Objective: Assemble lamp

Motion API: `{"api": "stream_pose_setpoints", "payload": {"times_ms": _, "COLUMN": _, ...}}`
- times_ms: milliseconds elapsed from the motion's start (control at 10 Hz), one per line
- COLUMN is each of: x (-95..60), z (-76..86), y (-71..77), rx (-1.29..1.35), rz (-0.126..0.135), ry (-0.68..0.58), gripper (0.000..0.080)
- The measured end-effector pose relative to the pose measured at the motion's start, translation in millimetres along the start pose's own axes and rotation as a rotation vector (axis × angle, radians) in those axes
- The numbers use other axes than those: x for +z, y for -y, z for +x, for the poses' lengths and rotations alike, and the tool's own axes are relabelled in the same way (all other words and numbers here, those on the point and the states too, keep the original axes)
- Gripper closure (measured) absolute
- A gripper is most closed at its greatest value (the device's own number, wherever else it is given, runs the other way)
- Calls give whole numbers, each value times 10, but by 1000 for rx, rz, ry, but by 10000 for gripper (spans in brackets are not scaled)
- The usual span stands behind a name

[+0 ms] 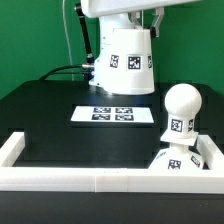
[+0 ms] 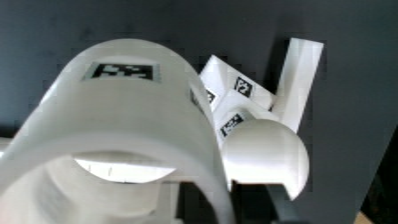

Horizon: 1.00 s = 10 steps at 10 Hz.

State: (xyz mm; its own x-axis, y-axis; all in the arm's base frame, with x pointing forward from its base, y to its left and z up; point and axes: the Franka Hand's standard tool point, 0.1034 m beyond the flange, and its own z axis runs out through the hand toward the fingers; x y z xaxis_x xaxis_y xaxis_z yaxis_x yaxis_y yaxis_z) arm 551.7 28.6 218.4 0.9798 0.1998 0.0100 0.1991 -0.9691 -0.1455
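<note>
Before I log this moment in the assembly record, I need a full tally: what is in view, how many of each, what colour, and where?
Shade: one, white with black tags, held up above the table's far side, over the marker board.
Bulb: one, white ball with a black tag on its neck, standing upright on the base at the exterior view's right.
Base: one, white with black tags, in the near corner at the exterior view's right, against the wall.
Marker board: one, white with four black tags, flat mid-table.
Table: one, black.
Wall: white, on the near part of the table, in from its edges.
Gripper: one, white, above the shade; fingers closed on its top edge, holding it.
</note>
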Motion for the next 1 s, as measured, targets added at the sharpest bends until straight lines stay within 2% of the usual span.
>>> {"api": "stream_pose_setpoints", "payload": {"times_ms": 200, "x": 1, "z": 1, "y": 8, "rx": 0, "rz": 1, "ry": 0, "gripper": 752}}
{"api": "stream_pose_setpoints", "payload": {"times_ms": 300, "x": -4, "z": 16, "y": 60, "rx": -4, "rz": 6, "ry": -2, "gripper": 752}}
{"api": "stream_pose_setpoints", "payload": {"times_ms": 600, "x": -185, "z": 189, "y": 241, "rx": 4, "rz": 18, "ry": 5, "gripper": 752}}
{"api": "stream_pose_setpoints", "payload": {"times_ms": 800, "x": -247, "z": 265, "y": 421, "rx": 40, "rz": 18, "ry": 7, "gripper": 752}}
{"api": "stream_pose_setpoints", "payload": {"times_ms": 1000, "x": -172, "z": 294, "y": 629, "rx": 59, "rz": 21, "ry": 17, "gripper": 752}}
